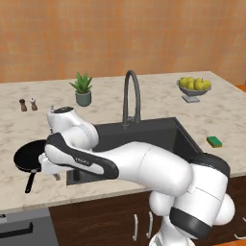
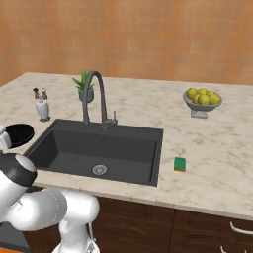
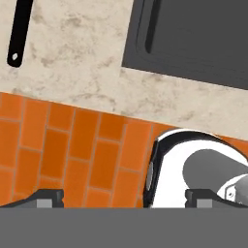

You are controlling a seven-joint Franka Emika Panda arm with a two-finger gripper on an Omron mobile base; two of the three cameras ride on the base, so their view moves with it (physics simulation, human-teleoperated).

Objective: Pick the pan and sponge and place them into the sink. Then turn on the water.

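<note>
Nearby, a potted plant [image 1: 82, 88] stands beside the faucet [image 1: 131, 96]

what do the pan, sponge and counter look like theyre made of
Pan: matte black all over, likely coated metal. Sponge: green scrub layer over yellow, probably foam. Counter: beige with darker veins, looks like polished marble or an imitation.

The round frying pan [image 1: 30, 156] is all black. The big sink [image 2: 99, 148] is dark grey, with a shiny metal drain [image 2: 99, 170]. The counter [image 2: 207, 148] is beige with cloudy marble marks. The little sponge [image 2: 180, 164] is green over yellow. The floor [image 3: 63, 145] is orange brick. The fruit [image 1: 194, 83] is yellow.
</note>
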